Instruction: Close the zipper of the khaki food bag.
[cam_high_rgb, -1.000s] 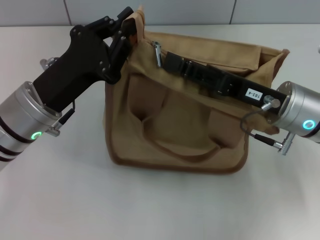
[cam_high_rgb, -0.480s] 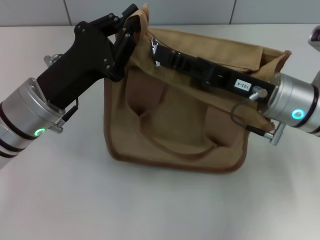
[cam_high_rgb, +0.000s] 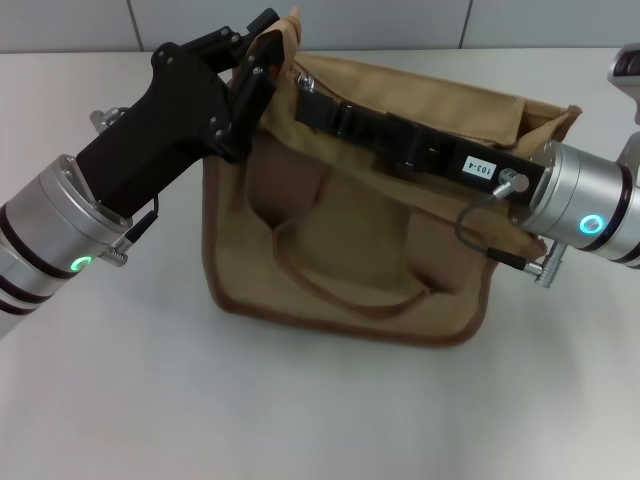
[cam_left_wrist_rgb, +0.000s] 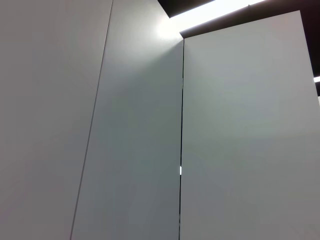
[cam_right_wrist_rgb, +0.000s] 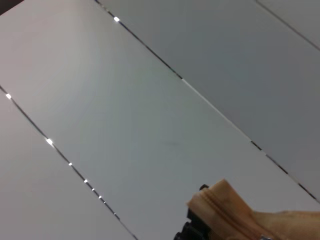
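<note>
The khaki food bag (cam_high_rgb: 350, 240) stands on the white table, its handle straps (cam_high_rgb: 355, 300) hanging on the near face. My left gripper (cam_high_rgb: 262, 58) is at the bag's top left corner, shut on the fabric end there. My right gripper (cam_high_rgb: 306, 100) reaches across the bag's top from the right and is half open at the zipper's silver pull tab (cam_high_rgb: 308, 87), close to the left gripper. The arm hides most of the zipper line. In the right wrist view the bag's tan corner (cam_right_wrist_rgb: 235, 212) shows. The left wrist view shows only wall panels.
The white table (cam_high_rgb: 320, 420) lies bare in front of the bag and to its sides. A tiled wall (cam_high_rgb: 380, 20) runs behind the table's far edge. A grey object (cam_high_rgb: 628, 70) sits at the far right edge.
My right gripper has moved only slightly left along the bag's top, ending near the left gripper. The bag has shifted slightly left. The left gripper keeps its hold.
</note>
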